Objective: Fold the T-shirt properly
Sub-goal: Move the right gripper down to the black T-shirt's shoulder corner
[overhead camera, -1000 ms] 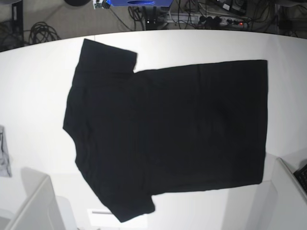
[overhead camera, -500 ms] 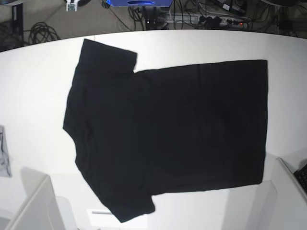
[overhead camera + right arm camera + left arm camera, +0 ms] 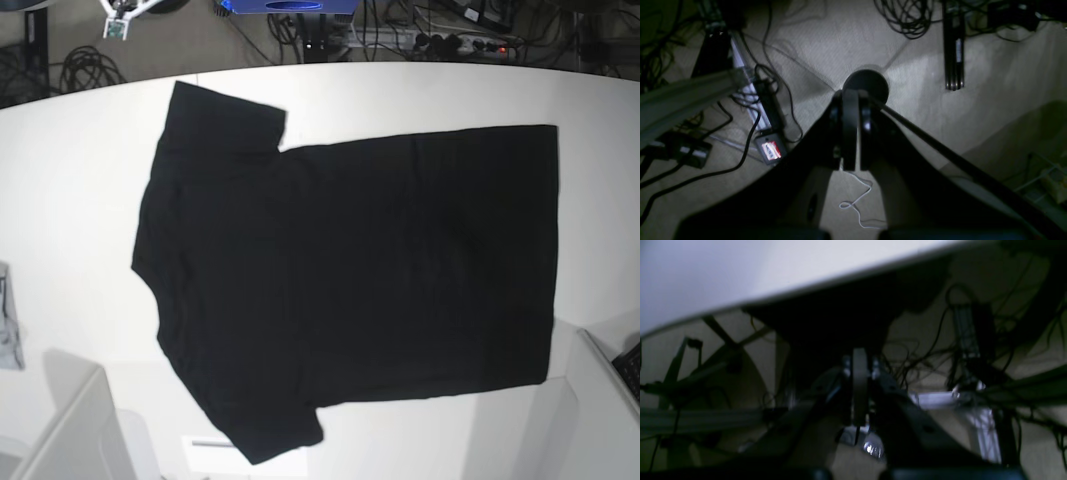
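The T-shirt [image 3: 350, 270] lies flat on the white table [image 3: 70, 200], plain black side up. Its collar is at the left, its hem at the right, one sleeve at the far left and one at the near left. My right gripper shows in the base view. In the left wrist view my left gripper [image 3: 859, 386] is shut and empty, off the table beside its white edge [image 3: 740, 273]. In the right wrist view my right gripper [image 3: 850, 133] is shut and empty over the floor. The T-shirt shows in neither wrist view.
A small grey cloth scrap [image 3: 8, 335] lies at the table's left edge. White arm bases stand at the near left [image 3: 70, 430] and near right [image 3: 600, 400]. Cables and power strips [image 3: 766, 146] cover the floor. My right gripper [image 3: 118, 20] is beyond the far edge.
The T-shirt has not moved. My right gripper beyond the table's far edge has moved to the left.
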Available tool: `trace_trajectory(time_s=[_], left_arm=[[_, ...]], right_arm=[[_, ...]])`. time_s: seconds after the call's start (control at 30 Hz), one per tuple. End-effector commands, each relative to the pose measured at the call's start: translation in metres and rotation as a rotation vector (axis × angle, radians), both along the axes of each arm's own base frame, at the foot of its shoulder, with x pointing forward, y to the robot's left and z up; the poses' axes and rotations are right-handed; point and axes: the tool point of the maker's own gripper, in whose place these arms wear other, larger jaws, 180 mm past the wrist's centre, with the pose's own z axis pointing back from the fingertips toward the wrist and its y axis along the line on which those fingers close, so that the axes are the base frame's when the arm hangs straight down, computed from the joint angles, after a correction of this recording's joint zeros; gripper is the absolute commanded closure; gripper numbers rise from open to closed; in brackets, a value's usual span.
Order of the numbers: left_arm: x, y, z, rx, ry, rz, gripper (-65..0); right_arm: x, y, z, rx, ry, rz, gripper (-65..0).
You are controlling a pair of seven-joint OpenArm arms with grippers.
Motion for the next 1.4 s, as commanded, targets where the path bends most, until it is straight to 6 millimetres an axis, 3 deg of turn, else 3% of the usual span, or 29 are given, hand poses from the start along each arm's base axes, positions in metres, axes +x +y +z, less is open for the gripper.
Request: trace_trajectory(time_s=[0.0, 0.1, 0.23, 0.33, 0.47, 0.63, 0.8, 0.87, 0.93, 1.03, 1.27, 1.37], left_arm=[[-0.004, 0.002, 0.008, -0.005, -0.021, 0.026, 0.0], [0.008, 0.010, 0.022, -0.044, -0.086, 0.100, 0.0], [0.027, 0.007, 0.057, -0.085, -0.186, 0.127, 0.0], [0.040, -0.001, 0.082, -0.097, -0.243, 0.101, 0.0], [0.050, -0.006, 0.095, -0.104, -0.284, 0.088, 0.0], [0.056, 0.010, 0.107, -0.054, -0.316, 0.096, -1.2], [0.066, 0.026, 0.120, -0.039, -0.376, 0.139, -27.8], [0.065, 0.033, 0.121, -0.081, -0.403, 0.200, -32.1], [0.066, 0.041, 0.123, -0.128, -0.421, 0.242, -31.9], [0.066, 0.043, 0.122, -0.197, -0.435, 0.267, -31.9], [0.064, 0.054, 0.122, -0.143, -0.424, 0.241, -31.9], [0.060, 0.056, 0.117, -0.143, -0.411, 0.248, -31.9]], right_arm=[[0.006, -0.012, 0.013, -0.037, -0.039, -0.001, 0.0], [0.026, -0.027, 0.036, -0.071, -0.118, -0.027, 0.0], [0.052, -0.042, 0.070, -0.062, -0.268, -0.107, 0.0], [0.073, -0.040, 0.092, -0.038, -0.362, -0.118, 0.0], [0.099, -0.032, 0.106, 0.010, -0.459, -0.121, 0.0], [0.134, 0.006, 0.110, 0.169, -0.535, 0.039, 0.0], [0.154, 0.042, 0.096, 0.309, -0.417, 0.207, 0.0], [0.160, 0.056, 0.091, 0.347, -0.357, 0.291, 0.0], [0.163, 0.064, 0.089, 0.364, -0.302, 0.380, 0.0], [0.163, 0.057, 0.086, 0.352, -0.234, 0.404, 0.0], [0.158, 0.011, 0.085, 0.283, -0.077, 0.269, 0.0], [0.164, 0.007, 0.089, 0.272, -0.104, 0.258, 0.0]])
